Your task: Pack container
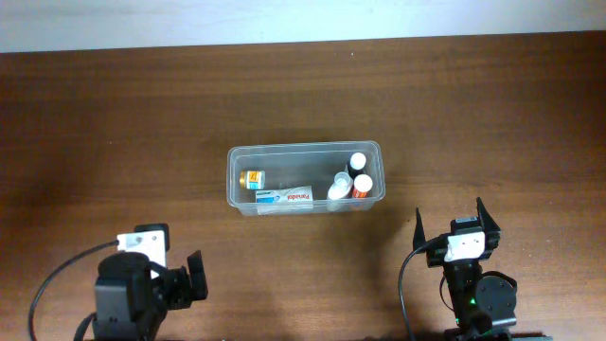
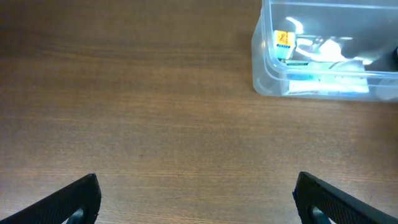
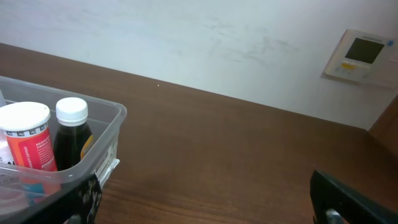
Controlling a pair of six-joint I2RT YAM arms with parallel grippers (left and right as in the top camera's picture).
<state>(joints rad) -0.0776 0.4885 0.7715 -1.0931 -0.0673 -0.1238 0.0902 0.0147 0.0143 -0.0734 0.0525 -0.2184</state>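
The clear plastic container [image 1: 235,161] sits at mid-table. Inside lie a small yellow-labelled bottle [image 1: 253,177], a white and blue Panadol box [image 1: 284,197], a red-labelled bottle [image 1: 362,185], a dark bottle with a white cap [image 1: 358,162] and a clear small bottle [image 1: 339,188]. The container also shows in the left wrist view [image 2: 264,68] and the right wrist view [image 3: 102,146]. My left gripper [image 1: 196,277] is open and empty at the front left [image 2: 196,199]. My right gripper [image 1: 453,220] is open and empty at the front right [image 3: 205,199], close to the container's right end.
The dark wooden table [image 1: 114,133] ends at a white wall [image 1: 284,19] at the back. A wall thermostat [image 3: 360,55] shows in the right wrist view.
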